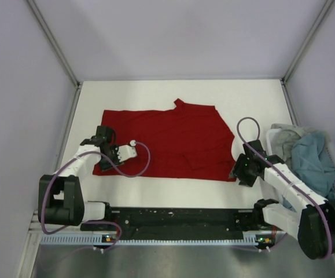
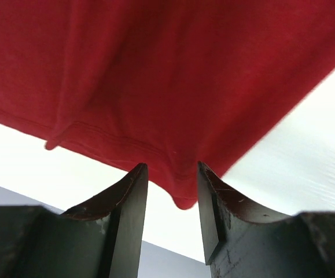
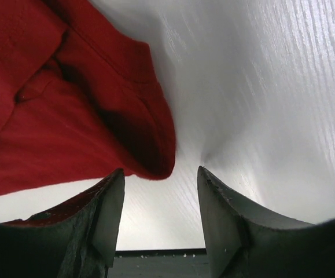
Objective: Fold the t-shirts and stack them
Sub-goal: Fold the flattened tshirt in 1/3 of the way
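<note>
The deep red t-shirt (image 1: 167, 142) lies spread flat on the white table (image 1: 155, 95). My left gripper (image 1: 105, 138) is at its left edge. In the left wrist view the left gripper (image 2: 172, 174) is open, and a hemmed corner of the red t-shirt (image 2: 181, 194) sits loose between the fingertips with a gap only on the left. My right gripper (image 1: 238, 172) is at the shirt's near right corner. In the right wrist view the right gripper (image 3: 160, 176) is open, and a folded edge of the red t-shirt (image 3: 144, 145) lies just beyond its left finger (image 3: 106, 208), untouched.
A teal-blue t-shirt (image 1: 313, 162) and a light grey t-shirt (image 1: 286, 136) lie crumpled in a heap at the table's right edge. Grey walls close in the left, back and right. The black base rail (image 1: 173, 217) runs along the near edge.
</note>
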`<state>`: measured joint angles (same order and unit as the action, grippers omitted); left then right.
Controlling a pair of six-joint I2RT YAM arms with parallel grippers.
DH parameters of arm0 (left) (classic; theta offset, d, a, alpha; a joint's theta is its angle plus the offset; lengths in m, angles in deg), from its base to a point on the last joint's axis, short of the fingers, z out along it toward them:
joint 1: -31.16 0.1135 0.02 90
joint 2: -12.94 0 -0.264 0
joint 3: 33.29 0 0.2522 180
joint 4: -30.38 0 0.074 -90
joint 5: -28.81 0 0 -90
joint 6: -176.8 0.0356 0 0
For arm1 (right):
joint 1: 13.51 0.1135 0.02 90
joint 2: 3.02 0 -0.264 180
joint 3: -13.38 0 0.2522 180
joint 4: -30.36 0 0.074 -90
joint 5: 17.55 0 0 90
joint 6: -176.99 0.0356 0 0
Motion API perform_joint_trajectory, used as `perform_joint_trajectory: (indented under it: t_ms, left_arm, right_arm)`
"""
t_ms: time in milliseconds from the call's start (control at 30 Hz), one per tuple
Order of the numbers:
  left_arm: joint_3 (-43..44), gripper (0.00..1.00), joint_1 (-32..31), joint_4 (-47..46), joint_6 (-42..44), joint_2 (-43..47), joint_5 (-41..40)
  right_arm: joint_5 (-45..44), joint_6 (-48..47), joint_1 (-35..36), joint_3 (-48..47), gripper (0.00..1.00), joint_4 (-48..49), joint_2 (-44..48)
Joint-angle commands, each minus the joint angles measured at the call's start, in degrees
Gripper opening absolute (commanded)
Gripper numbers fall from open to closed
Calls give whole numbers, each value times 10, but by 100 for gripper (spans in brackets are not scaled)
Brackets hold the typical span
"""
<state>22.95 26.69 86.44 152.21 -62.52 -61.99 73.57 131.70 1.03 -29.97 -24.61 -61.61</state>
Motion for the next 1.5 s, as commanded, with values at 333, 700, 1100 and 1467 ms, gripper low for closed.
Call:
perform_joint_trajectory:
  t_ms: [333, 700, 1100, 1467]
  left_arm:
    - [-59, 0, 23, -92, 5, 22, 26]
    - [-34, 0, 27, 108, -3, 62, 13]
    - [49, 60, 29, 150, 8, 52, -1]
    - [503, 75, 112, 119, -222, -224, 110]
  right_arm:
    - [-80, 43, 7, 5, 0, 37, 36]
    - [-90, 81, 8, -7, 0, -98, 163]
    - [-105, 68, 14, -64, 48, -105, 177]
    - [-52, -206, 6, -428, 92, 86, -239]
